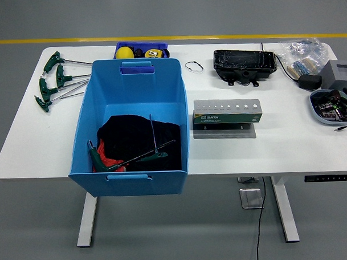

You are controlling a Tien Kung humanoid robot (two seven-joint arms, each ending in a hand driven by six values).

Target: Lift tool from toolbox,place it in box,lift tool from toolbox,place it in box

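Note:
A large blue box (128,80) stands on the white table (288,143), left of centre. Inside it lie black cloth (134,137), a red patch and two green-handled T-wrenches (143,157). Several more green-handled T-wrenches (55,80) lie on the table left of the box. A grey metal tool holder (227,115) with a row of empty holes sits right of the box. Neither robot hand is in view.
A small blue tray (141,49) with yellow items sits behind the box. A metal ring (193,66) and a black case (243,63) lie at the back. At the far right are a plastic bag (302,48), a grey block (339,74) and a bowl of parts (332,106).

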